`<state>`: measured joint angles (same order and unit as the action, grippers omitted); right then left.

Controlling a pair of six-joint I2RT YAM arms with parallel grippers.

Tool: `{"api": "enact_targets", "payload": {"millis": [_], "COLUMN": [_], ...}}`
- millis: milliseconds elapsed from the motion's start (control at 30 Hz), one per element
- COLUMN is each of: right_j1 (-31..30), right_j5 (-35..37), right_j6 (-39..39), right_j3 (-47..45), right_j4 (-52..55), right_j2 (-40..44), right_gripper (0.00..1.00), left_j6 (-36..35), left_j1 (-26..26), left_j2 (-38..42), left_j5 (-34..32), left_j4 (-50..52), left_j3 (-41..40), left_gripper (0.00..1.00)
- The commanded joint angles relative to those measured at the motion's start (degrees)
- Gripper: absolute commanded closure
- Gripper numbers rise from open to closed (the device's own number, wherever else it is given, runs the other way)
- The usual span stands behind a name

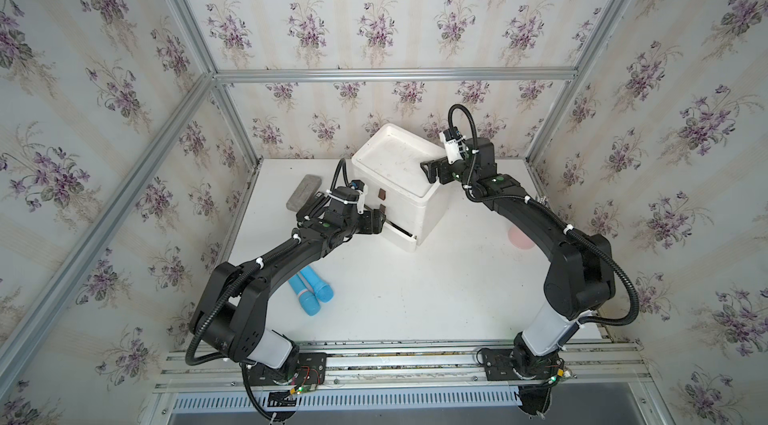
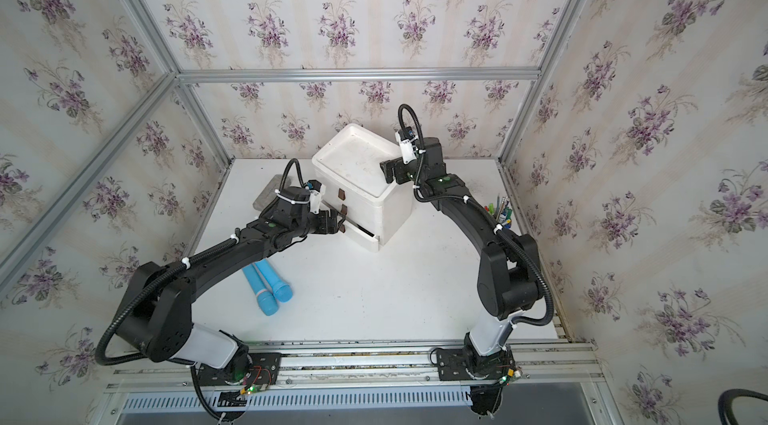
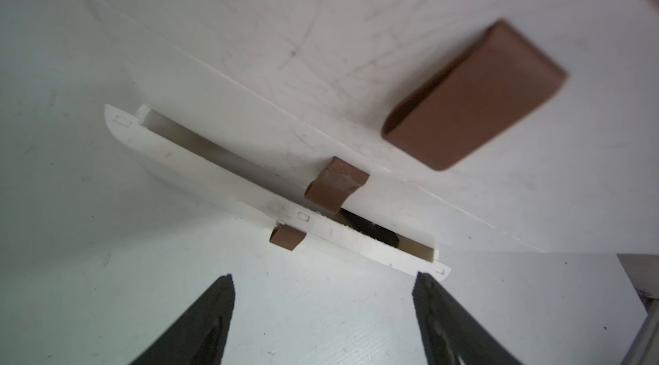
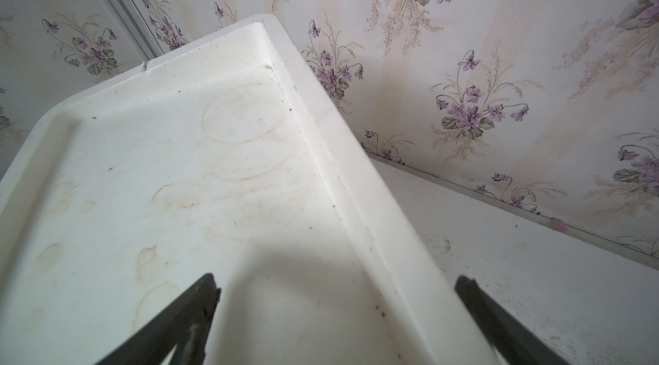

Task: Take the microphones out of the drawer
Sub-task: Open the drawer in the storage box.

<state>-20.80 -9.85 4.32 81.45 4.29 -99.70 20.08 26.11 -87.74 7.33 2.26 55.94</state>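
A white three-drawer cabinet (image 1: 428, 211) (image 2: 392, 215) stands at the back of the table, with a brown handle on each drawer. Its bottom drawer (image 1: 399, 234) (image 2: 361, 236) (image 3: 185, 156) is pulled out a small way. Inside the gap a dark thing (image 3: 360, 227) shows; I cannot tell whether it is the microphone. My left gripper (image 1: 380, 221) (image 2: 338, 222) (image 3: 323, 275) is open and empty, just short of the bottom handle (image 3: 287, 236). My right gripper (image 1: 428, 171) (image 2: 388, 171) (image 4: 337, 278) is open, its fingers astride the raised rim of the cabinet top (image 4: 214, 167).
A grey block (image 1: 304, 192) (image 2: 266, 194) lies left of the cabinet. Two light-blue cylinders (image 1: 313, 290) (image 2: 270, 290) lie by the left arm. A pink disc (image 1: 519, 238) is partly hidden by the right arm. Pens (image 2: 500, 211) stand at the right wall.
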Motion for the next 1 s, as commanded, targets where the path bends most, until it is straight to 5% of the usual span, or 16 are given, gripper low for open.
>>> {"api": "enact_targets", "payload": {"millis": [0,233,567,967], "right_j1": [-0.84,-0.86,-0.91,-1.00], "right_j5": [-0.69,-0.53,-0.70,-0.26], "right_j6": [6.24,6.40,6.43,6.62], "right_j3": [-1.37,-1.41,-1.47,-1.43], "right_j4": [16.27,16.23,16.18,16.47], "right_j2": [-1.33,-1.29,-1.29,-1.47], "right_gripper": [0.00,0.00,0.00,0.00], "left_j6": [-3.52,-5.13,-4.94,-6.06], "left_j1": [-0.03,-0.03,-0.05,-0.06], "left_j2": [-1.79,-3.79,-7.10,-10.31], "left_j5": [-1.27,1.11,0.86,1.63], "left_j4": [-7.27,-15.64,-17.98,-19.13], "left_j3": [-0.38,-3.22,-2.86,-0.23], "left_gripper": [0.23,0.36,0.41,0.67]}}
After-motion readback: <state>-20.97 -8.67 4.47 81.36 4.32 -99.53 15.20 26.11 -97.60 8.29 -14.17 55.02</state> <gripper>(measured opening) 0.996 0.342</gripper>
